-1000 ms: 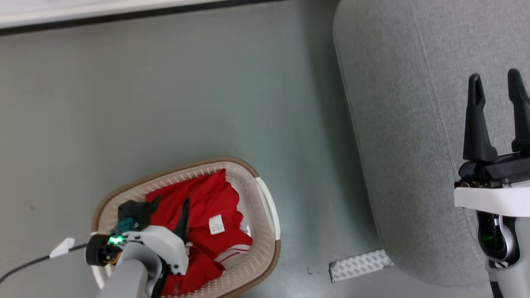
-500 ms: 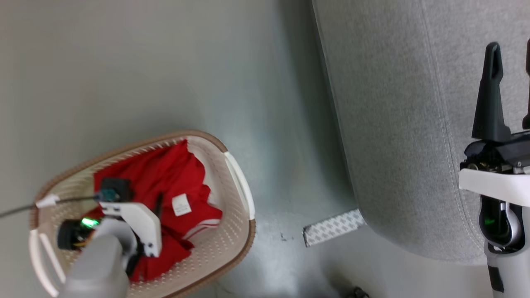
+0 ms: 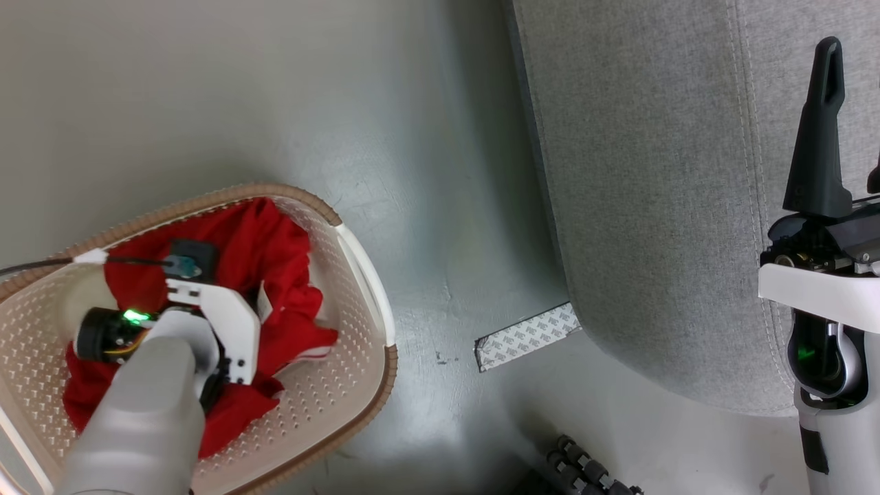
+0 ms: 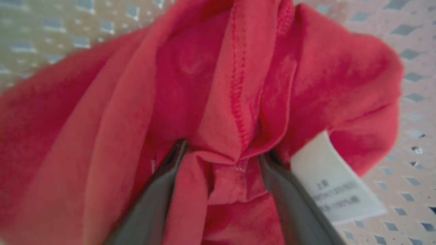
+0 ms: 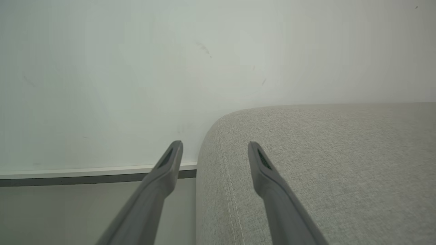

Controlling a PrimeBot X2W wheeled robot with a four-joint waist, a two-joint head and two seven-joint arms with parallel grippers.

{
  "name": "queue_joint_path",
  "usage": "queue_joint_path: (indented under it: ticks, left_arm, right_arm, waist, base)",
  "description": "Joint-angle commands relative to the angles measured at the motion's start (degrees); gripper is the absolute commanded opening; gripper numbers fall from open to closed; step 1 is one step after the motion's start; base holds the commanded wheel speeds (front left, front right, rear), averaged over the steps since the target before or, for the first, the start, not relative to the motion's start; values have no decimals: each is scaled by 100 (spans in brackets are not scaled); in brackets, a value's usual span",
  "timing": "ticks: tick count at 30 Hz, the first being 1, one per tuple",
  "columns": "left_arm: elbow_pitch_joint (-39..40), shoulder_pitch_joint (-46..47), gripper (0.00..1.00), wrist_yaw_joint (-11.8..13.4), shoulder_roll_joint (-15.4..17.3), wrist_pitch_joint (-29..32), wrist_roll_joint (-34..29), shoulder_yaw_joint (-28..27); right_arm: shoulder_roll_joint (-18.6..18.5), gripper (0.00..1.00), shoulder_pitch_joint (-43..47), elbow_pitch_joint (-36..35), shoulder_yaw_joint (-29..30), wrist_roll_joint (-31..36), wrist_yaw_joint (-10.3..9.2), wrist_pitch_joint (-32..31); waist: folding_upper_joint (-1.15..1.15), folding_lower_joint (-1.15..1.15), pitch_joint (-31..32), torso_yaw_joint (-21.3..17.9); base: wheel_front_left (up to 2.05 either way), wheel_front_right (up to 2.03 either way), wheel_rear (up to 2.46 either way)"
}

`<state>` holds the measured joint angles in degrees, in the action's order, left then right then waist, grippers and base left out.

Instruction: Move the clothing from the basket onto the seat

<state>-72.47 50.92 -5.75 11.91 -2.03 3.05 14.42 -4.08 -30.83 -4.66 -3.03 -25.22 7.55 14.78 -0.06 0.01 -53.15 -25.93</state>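
Note:
The basket (image 3: 289,196), cream with a brown rim, stands on the floor at the lower left of the head view. Red clothing (image 3: 282,268) is heaped inside it. My left arm (image 3: 220,323) reaches down into that heap. In the left wrist view my left gripper (image 4: 221,153) is open, its fingers (image 4: 160,190) pushed into the clothing (image 4: 238,85), with a stitched fold bunched between them and a white label (image 4: 335,183) beside the right one. The perforated basket wall (image 4: 412,85) shows behind. My right gripper (image 5: 214,144) hangs open and empty over the light-grey seat (image 5: 323,153), also seen in the head view (image 3: 653,206).
A patterned grey-white strip (image 3: 526,337) lies on the grey floor by the seat's corner. A black ribbed part (image 3: 584,471) shows at the bottom edge. A thin cable (image 3: 34,265) crosses the basket's left rim. A pale wall with a baseboard (image 5: 85,172) stands beyond the seat.
The head camera has tipped down and shifted the whole picture. My left gripper has sunk deeper into the red clothing, its fingers now buried. The right gripper stays open above the seat.

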Motion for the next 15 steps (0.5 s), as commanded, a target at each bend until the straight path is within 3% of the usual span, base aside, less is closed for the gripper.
queue_joint_path:
  ticks: [1, 4, 6, 7, 15]
  left_arm:
    - [-61, 43, 100, 22, -6, 102, -95, 50]
    - [-81, 53, 100, 46, -83, 185, -91, 107]
    - [-93, 46, 28, 54, -109, 199, -90, 141]
    - [-98, 39, 0, 63, -114, 193, -84, 152]
    - [-117, -117, 0, 48, -89, -124, 130, 113]
  right_arm:
    - [4, 100, -19, -34, 34, 8, -12, 39]
    - [22, 100, 7, -38, 41, 19, -12, 38]
    - [34, 100, 17, -32, 41, 26, -12, 38]
    - [38, 100, 18, -26, 45, 34, -12, 38]
    - [70, 100, -73, 76, -25, 95, -12, 39]
  waist:
    - [0, -1, -21, 1]
    - [0, -1, -21, 1]
    - [0, -1, -8, -1]
    - [0, -1, 5, -3]
    - [0, -1, 323, -2]
  base:
    - [0, 0, 0]
    - [0, 0, 0]
    - [0, 0, 0]
    - [0, 0, 0]
    - [0, 0, 0]
